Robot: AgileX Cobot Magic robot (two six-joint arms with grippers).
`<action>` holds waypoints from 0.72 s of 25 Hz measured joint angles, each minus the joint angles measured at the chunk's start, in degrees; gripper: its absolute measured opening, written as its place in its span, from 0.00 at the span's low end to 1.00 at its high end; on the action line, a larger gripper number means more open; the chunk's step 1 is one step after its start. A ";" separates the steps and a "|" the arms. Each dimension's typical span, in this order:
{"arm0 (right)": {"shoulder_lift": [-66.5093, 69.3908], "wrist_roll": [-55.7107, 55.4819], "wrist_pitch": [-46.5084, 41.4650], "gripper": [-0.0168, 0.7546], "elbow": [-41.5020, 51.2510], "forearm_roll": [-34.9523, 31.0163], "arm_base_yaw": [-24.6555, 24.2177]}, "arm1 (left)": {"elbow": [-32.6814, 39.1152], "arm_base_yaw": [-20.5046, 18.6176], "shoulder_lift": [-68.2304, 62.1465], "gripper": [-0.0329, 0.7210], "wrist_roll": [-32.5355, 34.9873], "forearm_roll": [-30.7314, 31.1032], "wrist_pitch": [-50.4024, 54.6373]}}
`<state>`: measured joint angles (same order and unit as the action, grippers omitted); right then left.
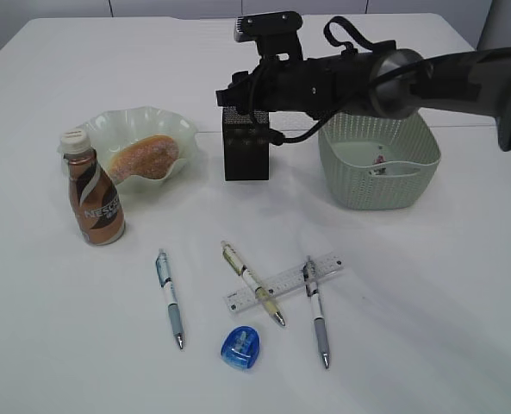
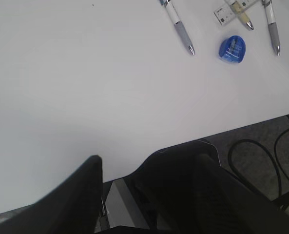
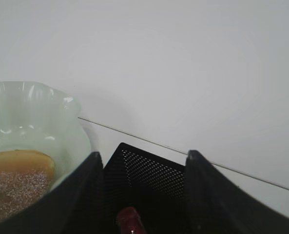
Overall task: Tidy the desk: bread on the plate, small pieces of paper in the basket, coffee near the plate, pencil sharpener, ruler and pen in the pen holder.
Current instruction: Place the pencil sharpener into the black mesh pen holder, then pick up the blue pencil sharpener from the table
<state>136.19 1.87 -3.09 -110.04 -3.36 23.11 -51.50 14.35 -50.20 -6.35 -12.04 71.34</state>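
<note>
Above pen holder (image 1: pixel 246 147), black mesh box standing upright at desk (image 1: pixel 427 328) middle, right gripper (image 3: pixel 143 161) hovers, fingers apart, red-tipped thing visible inside; left gripper (image 2: pixel 149 165) fingers apart, empty, over near desk edge. Bread (image 1: pixel 143 158), golden bun with sugary top, lies in wavy pale green plate (image 1: pixel 173 121); brown coffee (image 1: pixel 93 200) bottle, white cap, upright just beside plate. Grey-green basket (image 1: pixel 380 172) right of holder, small paper scrap inside. Ruler (image 1: pixel 285 280) flat, two pens crossing it, third pen (image 1: pixel 170 297) apart; blue sharpener (image 1: pixel 242 348) near
</note>
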 joint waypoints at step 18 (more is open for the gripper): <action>-24.40 0.00 -51.64 0.57 -1.23 -4.11 0.00 | 0.00 0.00 0.00 0.62 0.00 0.00 0.00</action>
<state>111.79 1.87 -54.73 -111.27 -7.47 23.11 -51.50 14.35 -50.20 -6.35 -12.04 71.34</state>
